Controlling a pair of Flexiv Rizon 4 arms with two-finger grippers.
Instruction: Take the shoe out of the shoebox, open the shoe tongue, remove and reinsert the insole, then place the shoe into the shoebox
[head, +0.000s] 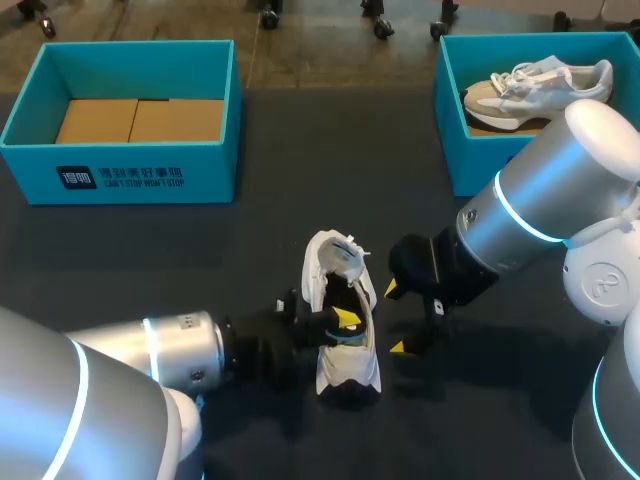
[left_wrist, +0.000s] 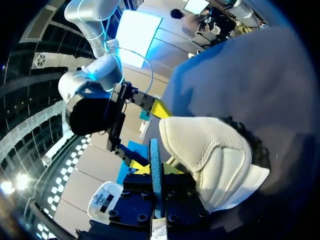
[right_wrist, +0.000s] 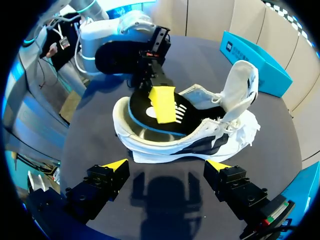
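The shoe (head: 330, 265) lies on the table (head: 300, 150) mid-front, out of both boxes, heel twd me, toe twd the far side. Tongue (right_wrist: 245, 82) is pulled up & stands open. My L gripper (head: 345, 322) comes in from the L at the heel end, clenched on the insole (right_wrist: 145, 117). One yellow finger lies flat on top of it, and in L wrist view its blue edge sits betw. the fingers. Insole is black w/ a blue rim. Its heel part is lifted above the collar and its front runs in under the tongue. My R gripper (right_wrist: 165, 167) hovers just beside the shoe's R side, released, fingers spread wide, apart from the shoe. L box (head: 120, 175) sits far L and shows a cardboard floor. R box (head: 450, 110) sits far R and holds a 2nd shoe (head: 530, 90).
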